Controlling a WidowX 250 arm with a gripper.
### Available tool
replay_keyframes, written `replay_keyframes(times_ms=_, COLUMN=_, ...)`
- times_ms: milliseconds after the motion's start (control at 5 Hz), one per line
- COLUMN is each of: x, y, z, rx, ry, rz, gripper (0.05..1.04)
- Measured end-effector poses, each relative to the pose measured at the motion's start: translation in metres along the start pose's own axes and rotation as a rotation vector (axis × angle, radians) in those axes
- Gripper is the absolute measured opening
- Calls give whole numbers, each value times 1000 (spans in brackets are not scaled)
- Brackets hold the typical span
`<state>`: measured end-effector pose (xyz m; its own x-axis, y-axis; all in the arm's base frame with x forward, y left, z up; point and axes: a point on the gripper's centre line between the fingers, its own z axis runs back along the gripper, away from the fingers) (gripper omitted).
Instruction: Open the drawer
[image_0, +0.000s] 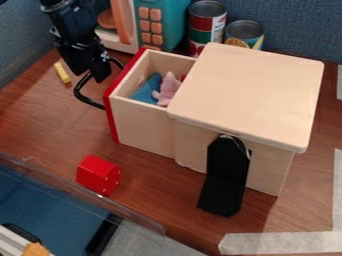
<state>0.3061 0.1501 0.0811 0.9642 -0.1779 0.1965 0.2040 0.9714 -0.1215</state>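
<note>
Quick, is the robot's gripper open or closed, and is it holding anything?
Gripper: at the black handle of the open drawer; open; holding on or not, can't be told.

On the table (40, 115), I had the cabinet (247, 90) right of centre, with its drawer (143, 122) extending to the left and the handle (83, 95) on the drawer's left end. Inside the drawer, I saw a cloth (147, 90) and, just to its right, a toy figure (167, 89). Behind stood a toy microwave (160, 22), then, to its right, a tall can (207, 22) and a short can (244, 34). A small stick (62, 73) lay left of the handle; a block (99, 175) lay before the drawer; tape (287, 242) ran along the near right.
</note>
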Motion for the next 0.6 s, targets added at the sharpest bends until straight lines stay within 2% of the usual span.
replay_keyframes(times_ms=200, x=8, y=-14, z=27, rx=-23, ry=2, rz=-78, gripper=1003)
replay_keyframes(times_ms=400, x=20, y=-50, z=61, rx=-18, ry=5, rz=-171, gripper=999)
replay_keyframes(times_ms=600, x=26, y=-89, z=70, rx=0, ry=69, rz=-228, gripper=999)
